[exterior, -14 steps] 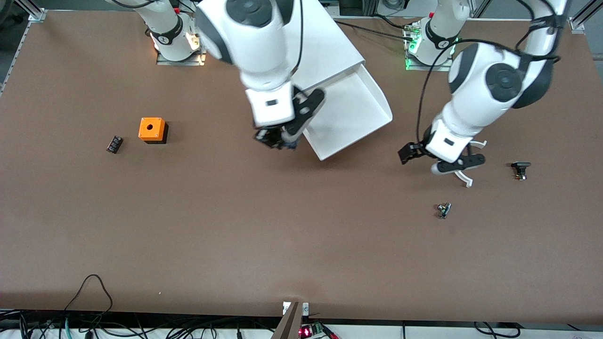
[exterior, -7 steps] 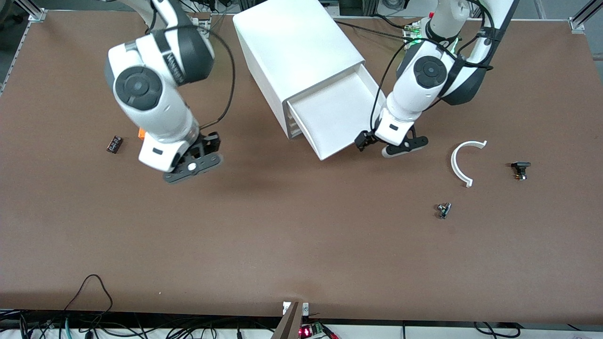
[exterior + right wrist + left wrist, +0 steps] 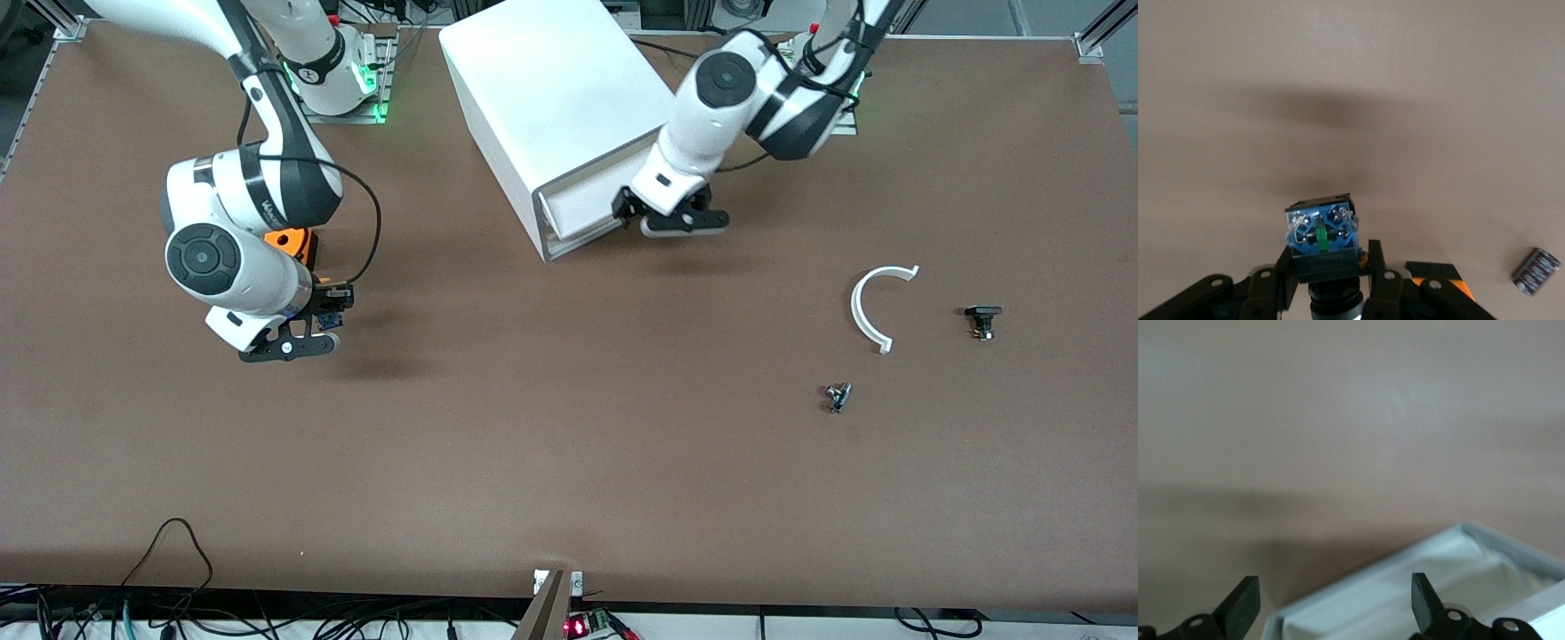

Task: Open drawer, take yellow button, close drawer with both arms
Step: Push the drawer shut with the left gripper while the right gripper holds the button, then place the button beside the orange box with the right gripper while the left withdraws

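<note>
In the front view, the brown bench (image 3: 569,462) is seen with a big white box-shaped cabinet (image 3: 551,98) standing near the arms' bases. The wide, shallow white plastic drawer (image 3: 582,209) juts only slightly from the cabinet's front. The left end effector (image 3: 662,218) is found right at the drawer's front edge, its fingers spread. The right end effector (image 3: 307,333) is held over the bench toward the right arm's end, pinching the small button with a blue-and-black body (image 3: 329,318). An orange cube with a hole (image 3: 292,242) is partly hidden by the right arm, just beside that end effector. A white curved plastic strip (image 3: 867,307), a small black part (image 3: 981,320) and a small grey metallic part (image 3: 837,396) are seen on the bench toward the left arm's end, well apart from the cabinet.

In the left wrist view, two black fingertips (image 3: 1243,603) are seen set wide apart, with nothing between them. The drawer's white rim (image 3: 1405,587) is seen just past them, with bare bench around it.

In the right wrist view, the button (image 3: 1321,237) is gripped between the black fingers (image 3: 1376,267), its blue end with clear tabs and a green piece turned toward the camera. An orange corner of the cube (image 3: 1438,272) shows beside the fingers, and a small dark rectangular part (image 3: 1536,271) lies on the bench near it.
</note>
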Controlling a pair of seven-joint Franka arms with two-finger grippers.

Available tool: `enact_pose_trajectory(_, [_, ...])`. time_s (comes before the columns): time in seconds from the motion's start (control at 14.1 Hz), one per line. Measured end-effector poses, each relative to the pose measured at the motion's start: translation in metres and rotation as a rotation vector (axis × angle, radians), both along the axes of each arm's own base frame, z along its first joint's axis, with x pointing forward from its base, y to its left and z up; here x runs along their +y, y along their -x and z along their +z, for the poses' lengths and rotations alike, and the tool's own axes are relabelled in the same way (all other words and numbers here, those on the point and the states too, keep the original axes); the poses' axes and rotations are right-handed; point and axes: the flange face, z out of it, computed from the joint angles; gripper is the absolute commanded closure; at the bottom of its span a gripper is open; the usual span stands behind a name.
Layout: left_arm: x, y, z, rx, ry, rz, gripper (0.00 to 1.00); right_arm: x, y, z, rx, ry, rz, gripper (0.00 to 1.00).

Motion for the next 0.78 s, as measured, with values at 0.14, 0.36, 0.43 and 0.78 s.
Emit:
enact_pose_trajectory(0.14, [-0.017, 0.023, 0.000, 0.003, -0.005, -0.051, 0.00, -0.019, 0.011, -0.035, -0.019, 0.000, 0.035, 0.74])
enact_pose_trajectory(0.36, [-0.018, 0.026, 0.003, 0.000, -0.007, -0.057, 0.00, -0.088, 0.018, -0.075, -0.061, -0.047, 0.123, 0.74])
enact_pose_trajectory(0.43, [-0.015, 0.024, 0.002, 0.002, -0.009, -0.049, 0.00, -0.106, 0.021, -0.085, -0.069, -0.056, 0.131, 0.73])
enact_pose_trajectory(0.78, [0.100, -0.088, 0.042, -0.085, 0.008, 0.191, 0.00, -0.114, 0.041, -0.127, -0.156, -0.083, 0.145, 0.49])
